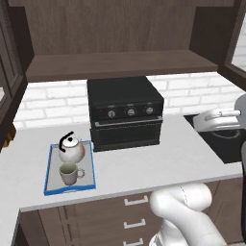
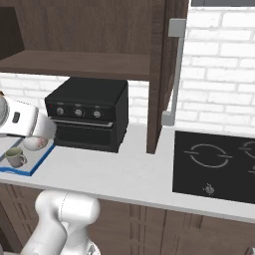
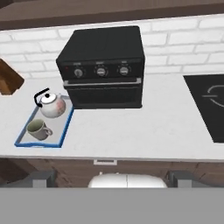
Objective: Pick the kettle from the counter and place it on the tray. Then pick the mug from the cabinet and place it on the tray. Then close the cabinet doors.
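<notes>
The white kettle (image 1: 72, 150) and the pale mug (image 1: 69, 174) both stand on the blue-rimmed tray (image 1: 48, 169), at the left of the counter (image 1: 144, 166). The hand view looks at them from the front: kettle (image 3: 52, 106) behind, mug (image 3: 38, 129) nearer, tray (image 3: 22, 139) under both. My gripper (image 3: 112, 178) is open, pulled back from the counter edge, with nothing between its fingertips (image 3: 41, 178). The cabinet (image 1: 120, 29) above stands open, its shelf bare. Its doors (image 1: 9, 62) (image 1: 236, 43) swing out at both sides; the right door (image 2: 158, 74) shows edge-on with its bar handle (image 2: 177, 69).
A black oven (image 1: 125, 113) sits on the counter right of the tray. A black cooktop (image 2: 214, 164) is set into the counter at the right. My white arm (image 2: 22, 122) partly covers the kettle (image 2: 35, 143) in the right base view. Wooden drawers (image 1: 129, 211) run below.
</notes>
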Controlling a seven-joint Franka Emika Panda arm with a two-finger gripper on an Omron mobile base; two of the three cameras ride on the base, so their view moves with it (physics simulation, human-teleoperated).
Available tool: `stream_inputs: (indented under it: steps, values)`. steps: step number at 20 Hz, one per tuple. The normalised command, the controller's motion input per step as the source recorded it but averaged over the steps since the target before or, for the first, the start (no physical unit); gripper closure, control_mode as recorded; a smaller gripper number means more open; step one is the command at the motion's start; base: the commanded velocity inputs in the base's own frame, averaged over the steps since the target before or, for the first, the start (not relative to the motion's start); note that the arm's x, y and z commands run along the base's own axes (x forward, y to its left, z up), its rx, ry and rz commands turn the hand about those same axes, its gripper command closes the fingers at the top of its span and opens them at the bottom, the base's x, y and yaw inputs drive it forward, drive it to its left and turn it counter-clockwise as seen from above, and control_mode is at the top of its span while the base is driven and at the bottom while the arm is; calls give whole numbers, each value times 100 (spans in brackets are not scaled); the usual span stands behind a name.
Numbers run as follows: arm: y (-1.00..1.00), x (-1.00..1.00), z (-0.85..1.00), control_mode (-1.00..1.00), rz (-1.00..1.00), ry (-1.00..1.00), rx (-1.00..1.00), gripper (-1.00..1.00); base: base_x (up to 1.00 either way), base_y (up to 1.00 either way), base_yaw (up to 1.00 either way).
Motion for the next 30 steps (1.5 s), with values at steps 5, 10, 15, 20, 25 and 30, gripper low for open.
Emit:
stream_inputs:
  steps: [5,10,15,20,25,30]
  values:
    - [-30,0,9,-100,-6,0,-3,-100,0,0,0]
    - [-26,-9,7,-100,-9,0,0,-100,0,0,0]
    - [-15,-6,7,-100,-10,0,0,-100,0,0,0]
    - [-7,-15,7,-100,-12,0,0,-100,0,0,0]
    - [-25,-11,15,-100,-19,-18,0,-100,0,0,0]
    - [-39,-7,13,-100,-19,-29,1,-100,0,0,0]
